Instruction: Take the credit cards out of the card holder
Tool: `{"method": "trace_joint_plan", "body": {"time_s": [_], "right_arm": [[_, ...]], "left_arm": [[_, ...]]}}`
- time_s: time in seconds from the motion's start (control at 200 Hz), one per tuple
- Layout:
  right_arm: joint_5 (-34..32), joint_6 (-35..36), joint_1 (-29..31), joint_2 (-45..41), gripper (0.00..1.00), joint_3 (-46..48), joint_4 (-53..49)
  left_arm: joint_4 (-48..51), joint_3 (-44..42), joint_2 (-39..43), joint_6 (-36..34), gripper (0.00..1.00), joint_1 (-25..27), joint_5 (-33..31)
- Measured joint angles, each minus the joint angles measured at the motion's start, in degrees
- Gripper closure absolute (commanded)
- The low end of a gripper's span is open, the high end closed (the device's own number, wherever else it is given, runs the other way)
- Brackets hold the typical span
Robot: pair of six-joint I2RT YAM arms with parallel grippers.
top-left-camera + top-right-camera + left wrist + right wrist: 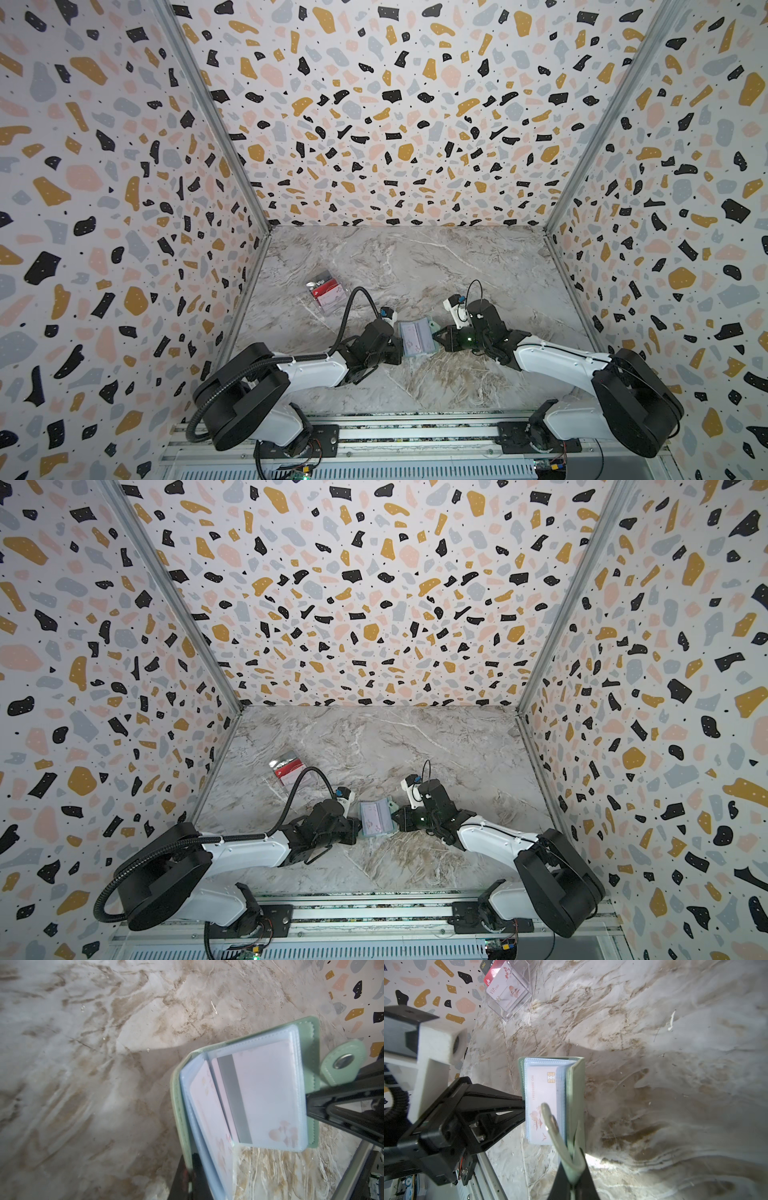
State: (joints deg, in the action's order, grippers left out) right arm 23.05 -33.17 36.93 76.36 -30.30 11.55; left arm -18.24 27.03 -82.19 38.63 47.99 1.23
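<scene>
Inside terrazzo-print walls [374, 124]: marble-look tabletop [436, 266], card holder [417, 338] open.

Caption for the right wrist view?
Left gripper and right gripper hold the card holder open, a flowered card showing inside.

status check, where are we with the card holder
Left gripper and right gripper both shut on the card holder, spread open between them. White-pink cards in sleeves, none out. Nothing blocking; clear box sits apart.
</scene>
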Motion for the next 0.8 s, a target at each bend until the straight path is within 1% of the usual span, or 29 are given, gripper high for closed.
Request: {"method": "trace_joint_plan", "body": {"time_s": [0.18,0.345,0.395,0.521,0.681,0.751,0.801], "right_arm": [[0.0,-0.2,0.0,0.6,1.0,-0.5,0.0],[-1.0,-0.2,0.0,1.2,1.0,-0.9,-0.8],[-1.6,-0.1,-0.2,1.3,0.97,-0.9,-1.0],[-2.8,-0.1,-0.7,1.6,0.86,-0.9,-1.8],[-4.9,0.1,-1.0,2.2,0.78,-0.9,-3.5],[-6.0,0.3,-1.0,2.5,0.75,-0.9,-4.5],[-7.0,0.3,-1.0,2.8,0.73,-0.9,-5.1]], "left_arm": [[-0.8,-0.3,-1.0,0.0,0.98,0.0,-0.4],[-1.0,-0.3,-1.7,0.0,0.95,0.0,-1.1],[-1.0,-0.3,-1.8,0.0,0.92,0.0,-1.4],[-1.0,-0.7,-1.9,-0.2,0.85,0.0,-2.0],[-0.3,-1.3,-2.4,-0.4,0.8,0.0,-2.4],[-0.4,-1.3,-2.5,-0.5,0.73,0.0,-2.7],[-0.7,-1.2,-2.5,-0.5,0.7,0.0,-2.8]]}}
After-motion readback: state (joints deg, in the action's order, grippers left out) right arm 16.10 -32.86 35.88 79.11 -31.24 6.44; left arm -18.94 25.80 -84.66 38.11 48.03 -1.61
